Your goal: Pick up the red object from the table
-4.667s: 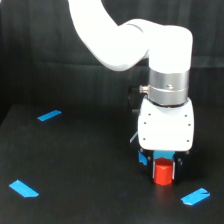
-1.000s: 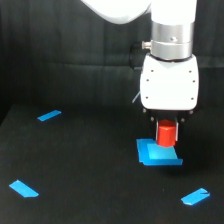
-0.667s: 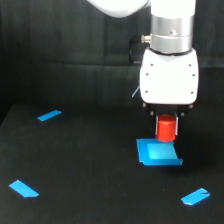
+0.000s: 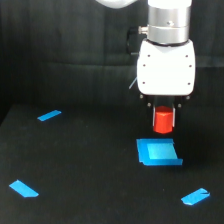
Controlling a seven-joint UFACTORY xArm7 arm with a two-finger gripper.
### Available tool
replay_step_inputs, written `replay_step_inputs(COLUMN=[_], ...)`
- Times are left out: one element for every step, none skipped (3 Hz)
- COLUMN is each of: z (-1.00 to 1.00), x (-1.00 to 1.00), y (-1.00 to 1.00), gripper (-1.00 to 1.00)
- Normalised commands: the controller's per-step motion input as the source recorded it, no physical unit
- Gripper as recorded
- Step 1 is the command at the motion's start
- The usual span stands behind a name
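Dark black backdrop (image 4: 60, 50) behind, dim even light throughout

Matt black table, glossy white arm, bright plastic-looking pieces.

The table (image 4: 75, 165) looks matt and dark, with no shine, and the backdrop behind it looks like black cloth. The gripper (image 4: 163, 121) housing is smooth white with a soft gloss, seemingly plastic, under a brushed silvery metal-looking collar. The red object (image 4: 163, 122) between the dark fingers (image 4: 173, 119) is smooth and evenly coloured, slightly glossy. At 6 o'clock from it, the blue square piece (image 4: 157, 152) looks flat and smooth. The blue tape strips (image 4: 49, 116) look thin and matt.
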Motion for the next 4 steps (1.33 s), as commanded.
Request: replay_step_inputs(z=[0.26,0.12,-0.04,-0.02], x=[-0.01,-0.09,-0.04,-0.06], y=[0.12,-0.02,0.13,0.08], gripper=[-0.93,-1.0,-0.99,-1.0])
